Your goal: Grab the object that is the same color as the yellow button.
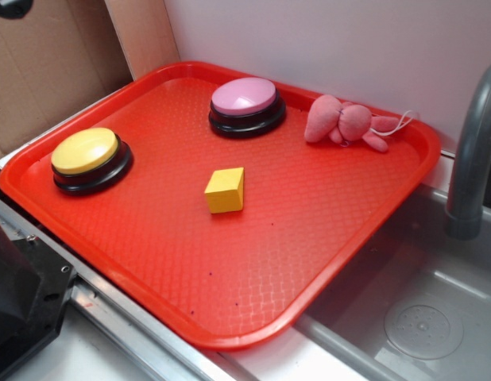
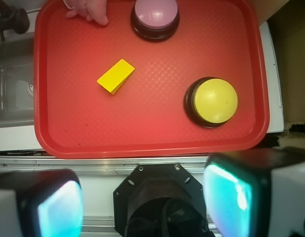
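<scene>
A: Where's the yellow cube [image 1: 224,191]?

B: Mid red tray [image 1: 253,270], apart from the yellow button [image 1: 85,151] and the pink button [image 1: 244,96].

A: Handling?

B: Probably light, stiff, matte; pinch 2 opposite flat faces.

A: Gripper [image 2: 142,200]?

B: Only the wrist view shows it: spread open, empty, short of the tray. Both views show the faucet [image 1: 472,151].

Black screwed mount [image 2: 160,197]; pale, teal-glinting fingers [image 2: 231,197].
</scene>
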`<state>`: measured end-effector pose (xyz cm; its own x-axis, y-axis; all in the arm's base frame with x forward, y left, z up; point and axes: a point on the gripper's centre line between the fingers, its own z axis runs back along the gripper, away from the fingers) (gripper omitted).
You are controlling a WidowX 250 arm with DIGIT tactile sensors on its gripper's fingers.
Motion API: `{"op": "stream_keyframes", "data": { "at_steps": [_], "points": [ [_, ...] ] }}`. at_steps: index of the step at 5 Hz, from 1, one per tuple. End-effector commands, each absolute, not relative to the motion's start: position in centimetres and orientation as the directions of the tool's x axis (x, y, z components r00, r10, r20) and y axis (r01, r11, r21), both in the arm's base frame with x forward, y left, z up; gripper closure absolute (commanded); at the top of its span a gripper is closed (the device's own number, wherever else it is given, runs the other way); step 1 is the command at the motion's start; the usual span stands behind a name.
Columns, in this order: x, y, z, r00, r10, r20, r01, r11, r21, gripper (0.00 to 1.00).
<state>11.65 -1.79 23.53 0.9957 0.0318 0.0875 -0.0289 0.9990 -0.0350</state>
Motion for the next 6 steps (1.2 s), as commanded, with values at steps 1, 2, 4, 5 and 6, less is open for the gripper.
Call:
{"op": "stream_keyframes", "data": {
  "at_steps": [1,2,4,5,6],
  "points": [
    [11.7,-1.8,23.5,0.996,0.032,0.087,-0.029,0.999,-0.035,0.00],
    [12.5,-2.2,22.6,0.985,0.144,0.097,-0.138,0.988,-0.064,0.00],
    [15.3,-3.7,18.8,0.872,0.470,0.140,-0.455,0.882,-0.125,0.00],
    [17.1,-4.2,16.6,0.806,0.571,0.156,-0.564,0.821,-0.094,0.00],
    [19.3,-4.8,13.7,0.749,0.643,0.159,-0.631,0.766,-0.123,0.00]
  ]
}}
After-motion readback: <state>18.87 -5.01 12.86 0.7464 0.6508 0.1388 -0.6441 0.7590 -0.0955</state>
